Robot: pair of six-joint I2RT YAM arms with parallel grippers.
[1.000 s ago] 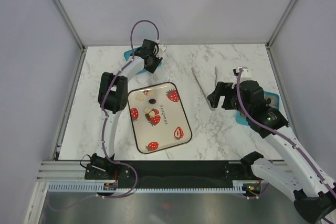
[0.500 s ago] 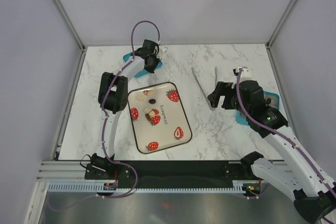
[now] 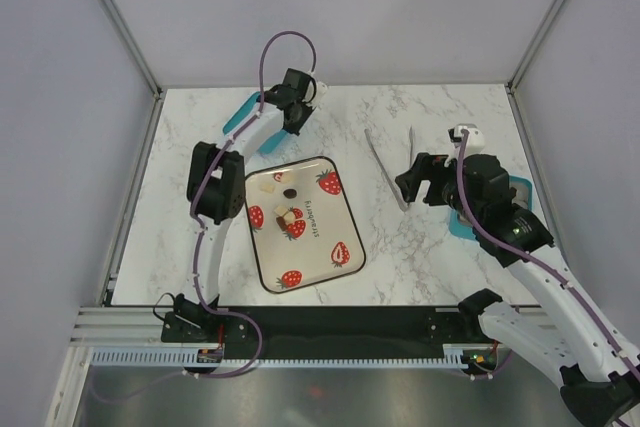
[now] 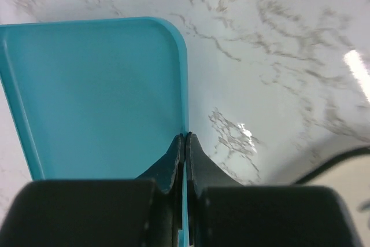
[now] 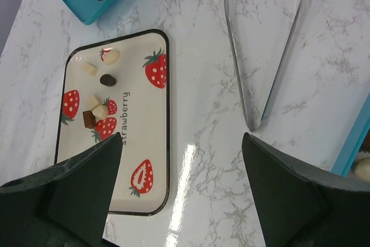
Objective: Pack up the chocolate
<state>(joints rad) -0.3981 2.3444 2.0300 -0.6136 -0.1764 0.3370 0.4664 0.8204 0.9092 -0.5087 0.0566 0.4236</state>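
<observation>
Chocolate, a handful of small dark, tan and cream bites, lies clustered at the far end of the strawberry-print tray, left of the middle of the table. One cream piece shows in the teal box by the right edge. You have the left fingers clenched on the rim of a teal lid near the far-left corner. The right fingers hang spread wide and empty near the tongs. Expect the pieces to be light, hard and smooth, easily scuffed or flicked away. They are probably best pinched gently across their sides, one at a time, with the tongs rather than bare fingers.
</observation>
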